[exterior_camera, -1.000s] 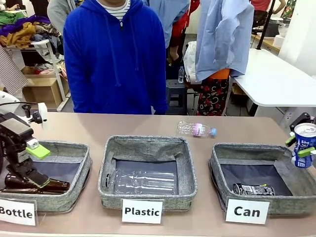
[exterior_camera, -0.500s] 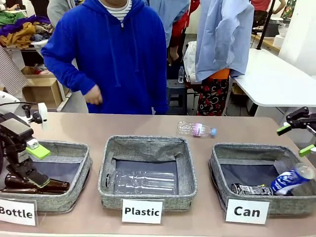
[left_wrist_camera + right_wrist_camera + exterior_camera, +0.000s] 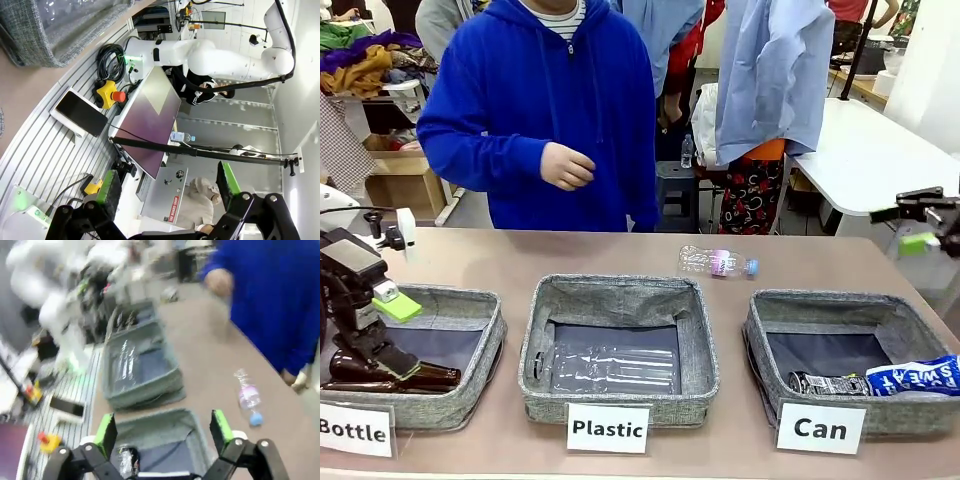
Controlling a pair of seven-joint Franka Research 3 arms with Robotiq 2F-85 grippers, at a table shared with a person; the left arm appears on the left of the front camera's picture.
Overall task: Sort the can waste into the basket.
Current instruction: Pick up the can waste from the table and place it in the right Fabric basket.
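**Lying in the Can basket: both cans, right gripper empty above**

Looking across the table, the front view shows three grey baskets in a row with labels. The basket [image 3: 770, 330] marked "Can" [image 3: 820, 428] holds the black can [image 3: 832, 383] on its side and, touching it at the right, the blue-and-white can [image 3: 917, 375], also lying down with its print sideways. The middle basket [image 3: 618, 300], labelled "Plastic", holds a flattened clear bottle [image 3: 610, 365]. The one labelled "Bottle" [image 3: 470, 305] holds a brown glass bottle [image 3: 415, 377], with the left gripper [image 3: 370, 345] open above the basket, not gripping the bottle. Another clear bottle [image 3: 718, 262] lies on the table [image 3: 520, 260] behind the baskets, near a person in a blue hoodie [image 3: 555, 110].

The right gripper [image 3: 920, 222] hangs above and behind the Can basket's far right corner, fingers spread, nothing in them.

From the right wrist, blurred, the gripper's [image 3: 163, 432] green pads [image 3: 106, 434] stand wide apart over the Can basket [image 3: 150, 422], the black can [image 3: 126, 461] below.

From the left wrist, that gripper [image 3: 165, 187] shows its green pads parted with nothing seen between them, facing the room beyond the table edge.
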